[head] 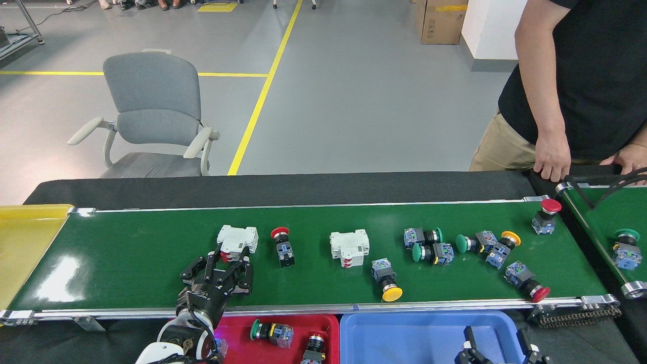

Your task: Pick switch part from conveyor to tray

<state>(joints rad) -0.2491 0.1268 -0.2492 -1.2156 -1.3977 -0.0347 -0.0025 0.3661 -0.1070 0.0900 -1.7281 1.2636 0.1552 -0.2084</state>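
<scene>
The conveyor [126, 253] carries several switch parts: a white breaker [237, 237], a red-capped push button [281, 246], a second white breaker [350, 246], a yellow-capped button [386, 281], and a cluster of green, yellow and red buttons [475, 243] to the right. My left gripper [222, 262] is low over the belt, its fingers closing on the first white breaker. Only the tips of my right gripper [498, 349] show, spread open over the blue tray [404, 336]. The red tray [237, 344] holds a green button [271, 332] and a red button [313, 351].
A narrower green belt [601, 222] at the right carries a green-capped button [624, 248]. A person stands behind it, one hand [551, 162] on the table's far edge. A yellow bin [25, 242] sits at the conveyor's left end. A grey chair [151, 111] stands beyond.
</scene>
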